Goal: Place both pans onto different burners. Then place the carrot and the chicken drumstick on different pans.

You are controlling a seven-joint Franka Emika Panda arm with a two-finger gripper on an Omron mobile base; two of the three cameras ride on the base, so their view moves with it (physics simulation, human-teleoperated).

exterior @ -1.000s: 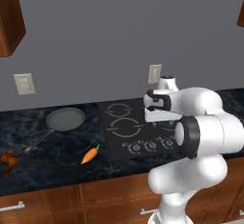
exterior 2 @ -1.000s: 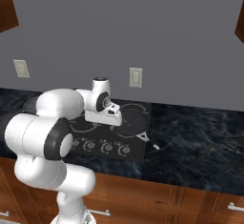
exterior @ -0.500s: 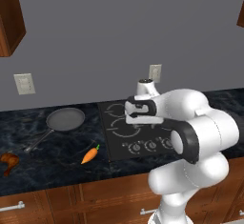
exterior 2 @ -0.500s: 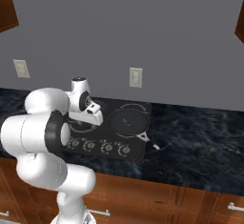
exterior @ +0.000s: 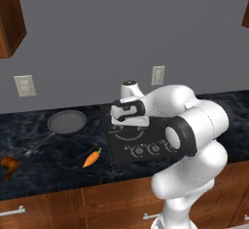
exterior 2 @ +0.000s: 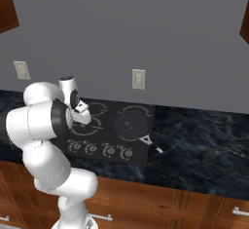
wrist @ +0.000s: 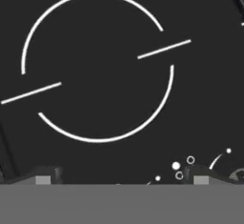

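Pan (exterior: 67, 122) — round, dark grey, long-handled

My views are evenly, softly lit, with no hard shadows on the grey wall (exterior: 97, 43). The black cooktop (wrist: 100, 70) renders sharp below my hand, slightly pixelated.
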